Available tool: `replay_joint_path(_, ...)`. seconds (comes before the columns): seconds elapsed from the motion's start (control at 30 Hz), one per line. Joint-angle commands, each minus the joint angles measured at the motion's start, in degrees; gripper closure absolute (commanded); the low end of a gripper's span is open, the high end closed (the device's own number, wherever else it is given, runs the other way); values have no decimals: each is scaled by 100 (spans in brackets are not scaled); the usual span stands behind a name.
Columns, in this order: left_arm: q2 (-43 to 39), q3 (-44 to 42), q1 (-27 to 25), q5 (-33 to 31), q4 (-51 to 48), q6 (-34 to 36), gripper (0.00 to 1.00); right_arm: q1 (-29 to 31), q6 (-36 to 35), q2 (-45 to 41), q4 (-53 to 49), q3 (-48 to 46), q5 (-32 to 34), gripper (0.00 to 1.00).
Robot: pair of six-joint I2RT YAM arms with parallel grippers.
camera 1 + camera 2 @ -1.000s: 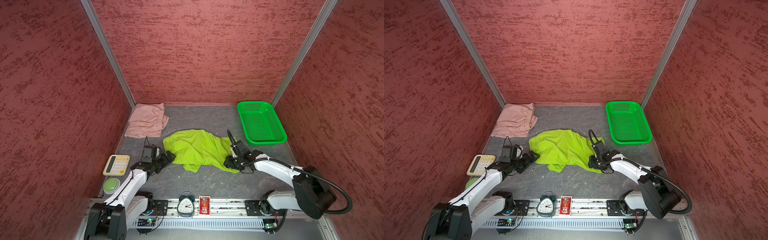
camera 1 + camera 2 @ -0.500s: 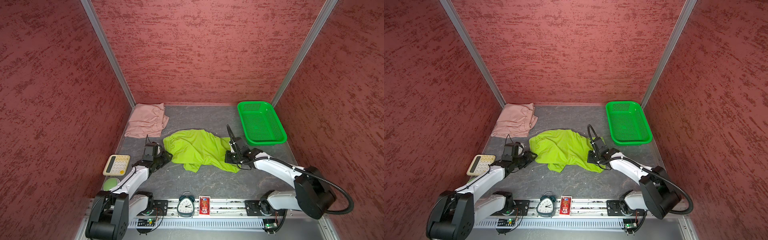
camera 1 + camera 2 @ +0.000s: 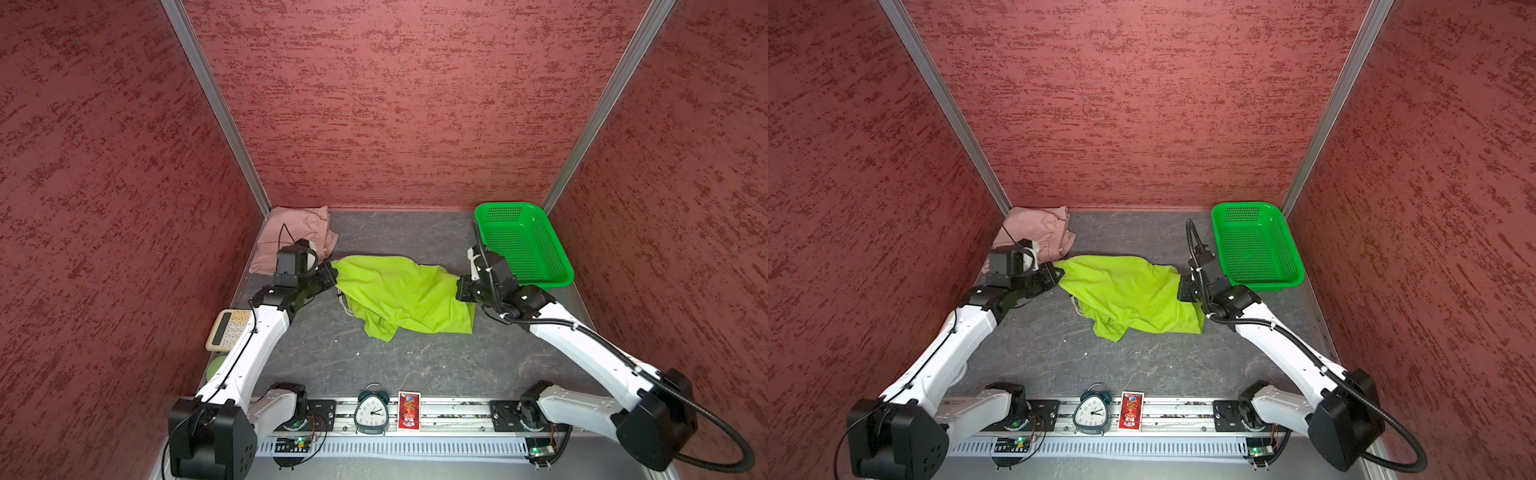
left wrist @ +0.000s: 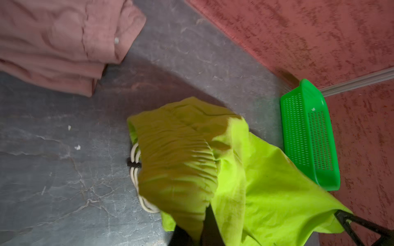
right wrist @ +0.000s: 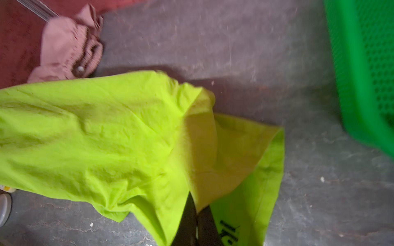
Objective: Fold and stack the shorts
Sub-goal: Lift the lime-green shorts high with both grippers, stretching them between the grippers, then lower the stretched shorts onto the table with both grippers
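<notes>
While pinched at both ends, lime shorts sag wrinkled.

Robot lab test booth. Red textured wall panels and aluminium corner posts enclose a grey tabletop. Robot arms bolt to a slotted front rail
</notes>
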Motion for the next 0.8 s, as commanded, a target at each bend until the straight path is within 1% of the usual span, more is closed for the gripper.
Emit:
replay_joint_path(0.0,-132,921,35,-74,-1144,652,100,-87,-559,-268,-324,606,548,100)
replay_joint_path(0.17,-142,2157,56,-476,-1823,1149,100,-152,-943,-471,-503,1486,643,100)
replay_joint_path(0.3,-22,3171,123,-945,-2494,1585,100,-166,-1148,-661,-781,2221,938,100)
replay_joint_path(0.4,-40,3628,158,-1082,-2735,1788,100,-167,-1311,-864,-814,2524,1084,100)
replay_joint_path(0.47,-101,3780,154,-987,-2685,1889,100,-176,-1434,-917,-821,2728,1233,100)
replay_joint_path(0.63,-197,4083,159,58,-2369,2155,100,-196,-1716,-777,-837,3361,1296,100)
replay_joint_path(0.7,-113,4322,151,69,-2491,2141,100,-221,-1786,-564,-1020,3735,1400,100)
replay_joint_path(0.77,-40,4615,140,-132,-2780,2147,100,-233,-1795,-282,-1455,4251,1391,100)
